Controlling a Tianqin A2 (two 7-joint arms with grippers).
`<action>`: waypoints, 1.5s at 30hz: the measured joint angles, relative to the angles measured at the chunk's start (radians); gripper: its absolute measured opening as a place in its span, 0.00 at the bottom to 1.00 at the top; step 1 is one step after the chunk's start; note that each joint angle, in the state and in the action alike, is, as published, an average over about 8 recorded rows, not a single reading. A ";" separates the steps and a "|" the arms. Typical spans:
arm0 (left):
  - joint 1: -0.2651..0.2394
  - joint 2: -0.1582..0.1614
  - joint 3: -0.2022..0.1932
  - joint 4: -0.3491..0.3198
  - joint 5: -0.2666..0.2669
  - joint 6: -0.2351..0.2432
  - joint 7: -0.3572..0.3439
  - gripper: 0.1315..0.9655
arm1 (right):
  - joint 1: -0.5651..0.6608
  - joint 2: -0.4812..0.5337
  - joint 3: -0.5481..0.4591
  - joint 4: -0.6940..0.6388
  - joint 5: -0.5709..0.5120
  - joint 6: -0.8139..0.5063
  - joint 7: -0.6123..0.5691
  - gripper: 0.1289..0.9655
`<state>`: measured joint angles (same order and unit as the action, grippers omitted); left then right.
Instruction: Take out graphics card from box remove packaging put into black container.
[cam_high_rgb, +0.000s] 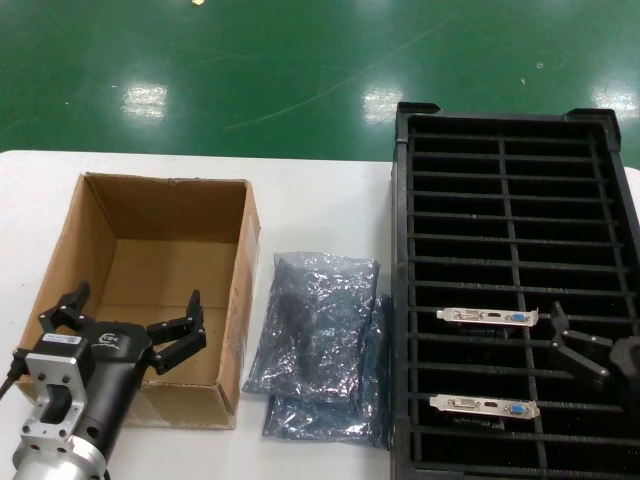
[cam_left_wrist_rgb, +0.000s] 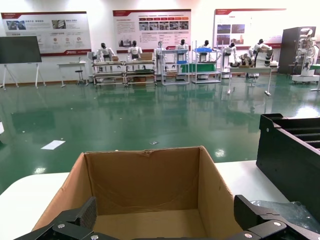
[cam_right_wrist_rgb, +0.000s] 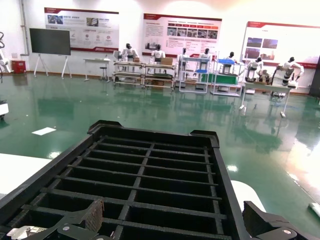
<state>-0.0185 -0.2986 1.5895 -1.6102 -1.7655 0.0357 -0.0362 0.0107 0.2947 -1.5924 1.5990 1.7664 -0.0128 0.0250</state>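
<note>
We had the left gripper (cam_high_rgb: 130, 322) hovering over the near end of the box (cam_high_rgb: 150, 215), its fingers (cam_high_rgb: 180, 335) spread wide and holding nothing, and the carton stood open on the white table (cam_high_rgb: 320, 200) with only bare cardboard showing inside. Just to its right lay 2 pieces of packaging (cam_high_rgb: 320, 335), crinkled grey bags overlapping each other, flat on the table between the carton and the black container (cam_high_rgb: 420, 300). In the crate's left column we saw 2 graphics cards: 1 graphics card (cam_high_rgb: 487, 317) stood in a slot, the other graphics card (cam_high_rgb: 484, 405) 3 slots nearer us. Our right gripper (cam_high_rgb: 572, 345) hung over the crate's right column beside the farther card, fingers released and empty.
</note>
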 joint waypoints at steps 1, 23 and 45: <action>0.000 0.000 0.000 0.000 0.000 0.000 0.000 1.00 | 0.000 0.000 0.000 0.000 0.000 0.000 0.000 1.00; 0.000 0.000 0.000 0.000 0.000 0.000 0.000 1.00 | 0.000 0.000 0.000 0.000 0.000 0.000 0.000 1.00; 0.000 0.000 0.000 0.000 0.000 0.000 0.000 1.00 | 0.000 0.000 0.000 0.000 0.000 0.000 0.000 1.00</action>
<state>-0.0185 -0.2986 1.5895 -1.6102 -1.7655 0.0357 -0.0362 0.0107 0.2947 -1.5924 1.5990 1.7664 -0.0128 0.0250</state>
